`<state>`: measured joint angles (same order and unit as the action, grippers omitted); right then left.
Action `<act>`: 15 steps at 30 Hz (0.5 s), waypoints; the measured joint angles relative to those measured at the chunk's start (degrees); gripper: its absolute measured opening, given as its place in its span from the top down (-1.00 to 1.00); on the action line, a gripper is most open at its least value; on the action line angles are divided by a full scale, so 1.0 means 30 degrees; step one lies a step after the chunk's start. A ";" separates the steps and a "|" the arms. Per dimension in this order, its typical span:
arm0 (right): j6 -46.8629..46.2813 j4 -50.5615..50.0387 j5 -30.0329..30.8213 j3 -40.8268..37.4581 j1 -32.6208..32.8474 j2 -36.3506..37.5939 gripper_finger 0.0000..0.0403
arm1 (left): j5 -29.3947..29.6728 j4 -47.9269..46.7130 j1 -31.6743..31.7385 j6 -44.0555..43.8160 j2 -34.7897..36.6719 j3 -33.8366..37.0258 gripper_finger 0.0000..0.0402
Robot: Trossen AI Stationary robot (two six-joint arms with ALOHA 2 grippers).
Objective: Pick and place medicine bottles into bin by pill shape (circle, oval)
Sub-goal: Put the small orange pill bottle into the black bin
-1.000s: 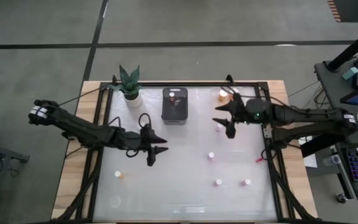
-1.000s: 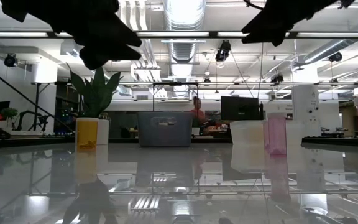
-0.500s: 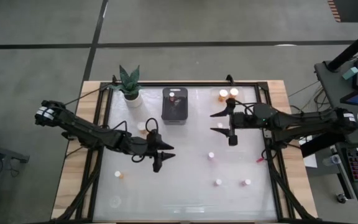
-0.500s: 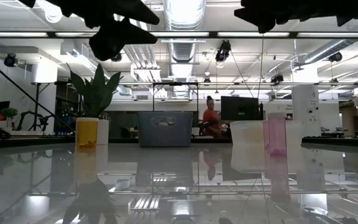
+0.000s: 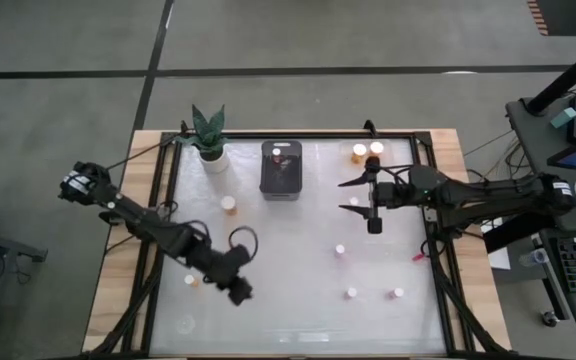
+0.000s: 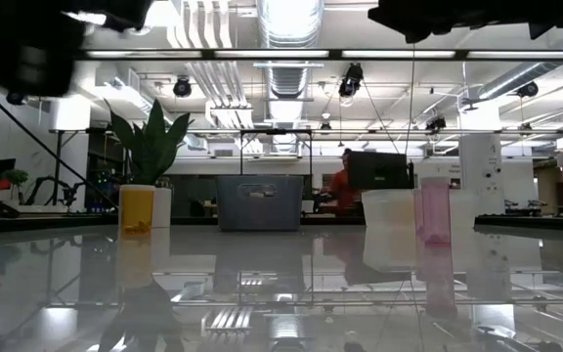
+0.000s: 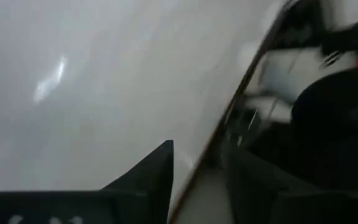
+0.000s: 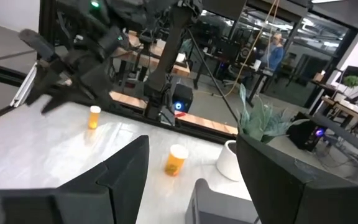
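Several medicine bottles stand scattered on the white table. One with an orange body [image 5: 228,204] is left of the dark bin [image 5: 281,170], two orange ones [image 5: 367,150] are at the far right, and a small orange one [image 5: 192,281] is near left. Pale ones [image 5: 340,250] [image 5: 351,293] [image 5: 398,294] stand right of centre. My left gripper [image 5: 240,292] [image 7: 197,149] hangs over bare table near the front, slanting down, open with nothing between its fingers. My right gripper [image 5: 361,207] [image 8: 192,140] hovers level right of the bin, open and empty, above a white-capped bottle [image 5: 353,203].
A potted plant [image 5: 209,145] stands at the far left corner beside the bin. A small pink-red thing [image 5: 416,258] lies by the right frame rail. Black frame rails [image 5: 433,260] run along the table's sides. A person [image 6: 340,191] moves in the room beyond.
My left gripper has swung from the table's middle toward the near edge and rolled about its own axis, blurring the wrist view. My right gripper has tipped up from pointing downward to level, rolled a little, and then kept still. No bottle has moved.
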<state>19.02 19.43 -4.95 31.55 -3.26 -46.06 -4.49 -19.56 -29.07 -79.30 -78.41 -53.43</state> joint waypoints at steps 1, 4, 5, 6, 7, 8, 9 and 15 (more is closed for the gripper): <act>0.0068 0.0010 0.0000 0.0000 -0.0001 -0.0074 -0.15 | -0.0412 -0.1042 -0.0336 -0.1213 -0.0048 -0.0363 0.45; 0.0169 -0.0081 0.0000 -0.0017 -0.0001 -0.0212 -0.16 | -0.0716 -0.3432 -0.1292 -0.4020 -0.0104 -0.1256 0.53; 0.0169 -0.0149 0.0000 -0.0022 -0.0001 -0.0220 -0.16 | -0.0717 -0.3953 -0.1590 -0.4786 -0.0104 -0.1429 0.55; 0.0169 -0.0268 0.0000 -0.0022 -0.0001 -0.0211 -0.15 | -0.0709 -0.4338 -0.1908 -0.5557 -0.0104 -0.1598 0.57; 0.0169 -0.0412 0.0000 -0.0022 -0.0001 -0.0179 -0.15 | -0.0715 -0.4532 -0.2236 -0.6376 -0.0104 -0.1745 0.59; 0.0169 -0.0555 0.0000 -0.0022 -0.0001 -0.0161 -0.15 | -0.0716 -0.4761 -0.2565 -0.7142 -0.0104 -0.1894 0.61; 0.0169 -0.0616 0.0000 -0.0022 -0.0001 -0.0161 -0.16 | -0.0716 -0.4995 -0.2932 -0.7772 -0.0104 -0.2017 0.63; 0.0190 -0.0644 0.0000 -0.0022 -0.0001 -0.0169 -0.15 | -0.0738 -0.7631 -0.4979 -1.1715 0.0024 -0.2259 0.72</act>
<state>19.59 17.50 -4.95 31.48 -3.27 -46.57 -6.70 -42.45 -44.01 -114.45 -78.34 -60.20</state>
